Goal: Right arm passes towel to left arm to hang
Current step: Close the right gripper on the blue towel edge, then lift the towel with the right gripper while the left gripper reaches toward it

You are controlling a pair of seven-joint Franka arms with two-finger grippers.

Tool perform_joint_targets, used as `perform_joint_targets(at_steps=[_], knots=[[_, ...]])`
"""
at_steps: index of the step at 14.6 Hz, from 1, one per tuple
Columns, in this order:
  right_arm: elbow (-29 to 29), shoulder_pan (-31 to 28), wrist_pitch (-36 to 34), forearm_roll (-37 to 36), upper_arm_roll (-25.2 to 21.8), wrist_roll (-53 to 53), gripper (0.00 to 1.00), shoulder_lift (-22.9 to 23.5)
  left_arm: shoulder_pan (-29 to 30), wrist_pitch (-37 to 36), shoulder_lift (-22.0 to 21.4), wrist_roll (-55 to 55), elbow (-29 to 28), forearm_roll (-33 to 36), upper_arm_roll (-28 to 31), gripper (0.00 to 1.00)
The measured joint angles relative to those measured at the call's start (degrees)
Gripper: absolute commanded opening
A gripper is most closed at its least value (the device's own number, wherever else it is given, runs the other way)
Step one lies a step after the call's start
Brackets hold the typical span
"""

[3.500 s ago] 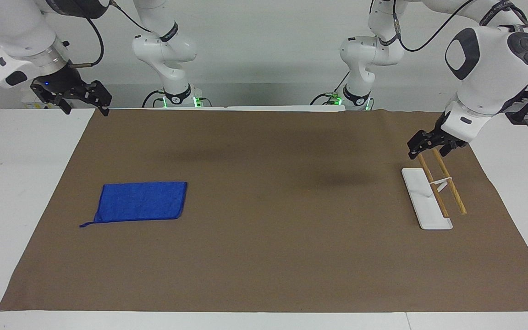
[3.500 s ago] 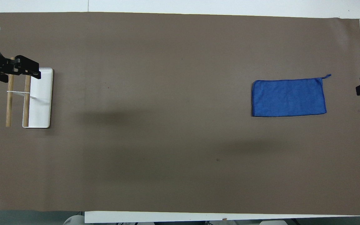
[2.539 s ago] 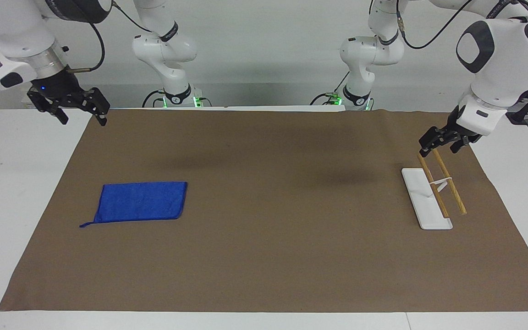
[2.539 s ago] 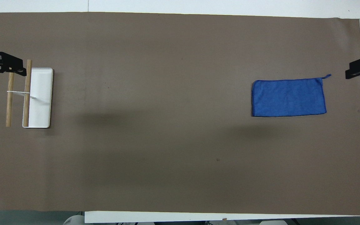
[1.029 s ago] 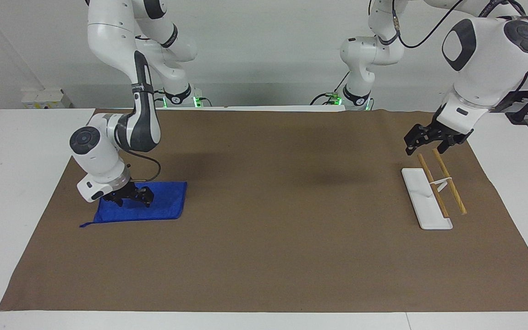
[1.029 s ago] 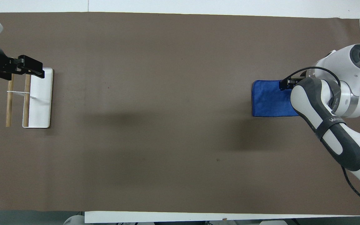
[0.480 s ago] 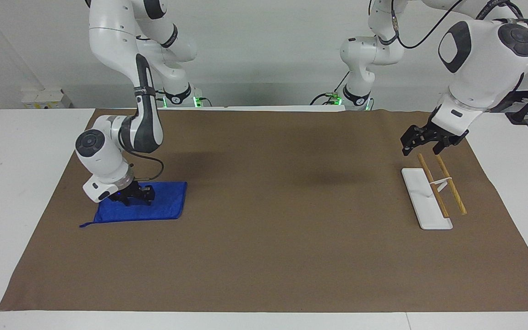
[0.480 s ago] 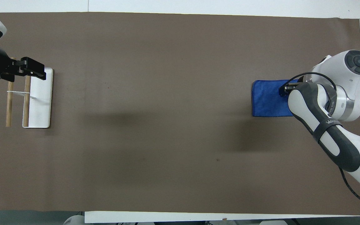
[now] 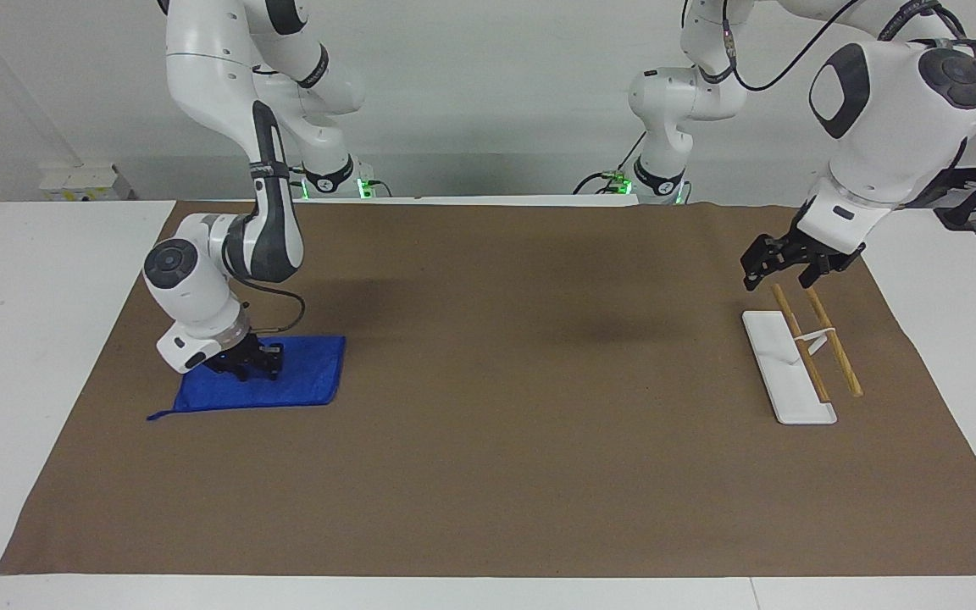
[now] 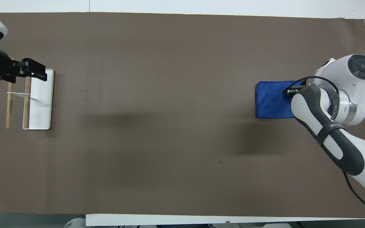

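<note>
The towel is lying flat on the desk at the right arm's end, its long axis running along the desk's length. The right claw is pressing on it directly below, jaws part-closed, grip uncertain. The left claw is waiting open over the rack, well apart.

A plain brown mat is spread over the white worktop. The towel is coloured a solid royal blue, with a thin blue loop seen at one corner. The rack's base is white and its two rods are of pale wood. Both arms are finished in white with dark grey patches, and each pincer, right and left, is black.
</note>
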Motion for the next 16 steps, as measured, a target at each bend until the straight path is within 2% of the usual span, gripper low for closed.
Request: perform_joint_targets(at_steps=[2,7,10,13,16], knots=[[-0.02,0.02,0.06,0.00,0.06,-0.01,0.01,-0.24,0.00,0.01,0.00,0.00,-0.03,0.00,0.00,0.92],[0.42,0.02,-0.85,0.00,0.07,-0.01,0.00,-0.32,0.00,0.03,0.00,0.01,-0.06,0.00,0.00,0.92],[5.09,0.04,-8.57,1.03,0.47,-0.01,0.00,-0.40,0.00,0.04,0.00,0.01,-0.06,0.00,0.00,0.91],[12.77,0.11,-19.40,7.79,1.24,0.93,0.00,-0.68,-0.01,0.14,0.00,0.12,-0.07,0.00,-0.07,0.92],[19.53,1.43,-27.81,10.94,2.91,9.66,0.00,-1.01,-0.03,2.37,-0.02,0.28,-0.05,0.00,-0.21,0.96]])
